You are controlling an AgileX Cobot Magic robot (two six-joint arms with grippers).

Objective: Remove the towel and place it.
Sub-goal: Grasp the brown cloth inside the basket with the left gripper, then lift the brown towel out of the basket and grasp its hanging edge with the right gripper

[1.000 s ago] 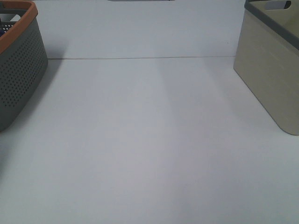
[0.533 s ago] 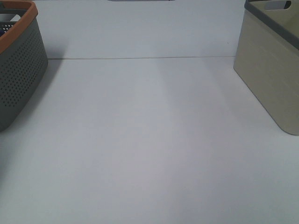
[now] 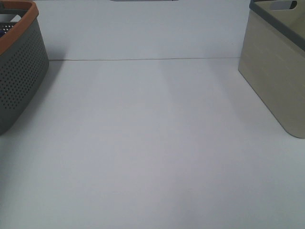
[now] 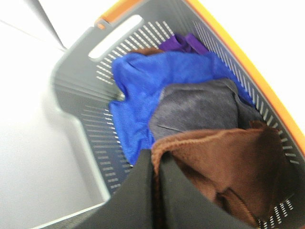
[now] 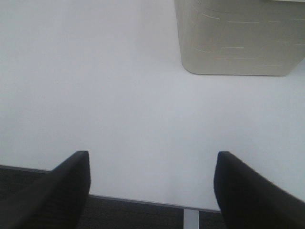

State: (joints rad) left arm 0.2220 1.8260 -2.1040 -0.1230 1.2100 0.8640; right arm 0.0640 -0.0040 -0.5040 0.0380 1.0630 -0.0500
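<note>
Left pincer [image 4: 153, 158] is clenched on the towel [image 4: 228, 167] edge at its tips, up above the basket [image 4: 86, 90]. Right pincer [image 5: 152, 162] hangs wide open, tabletop [image 5: 119, 95] below it.

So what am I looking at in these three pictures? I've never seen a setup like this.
It's a two-armed robot. One camera looks down on a white table with a grey perforated basket at left and a beige bin at right. Two more cameras ride on the wrists. The left end effector is shut, apparently pinching the reddish-brown towel above the basket, which holds a blue cloth, a grey cloth and a purple cloth. The right end effector hangs open and empty above the table.
</note>
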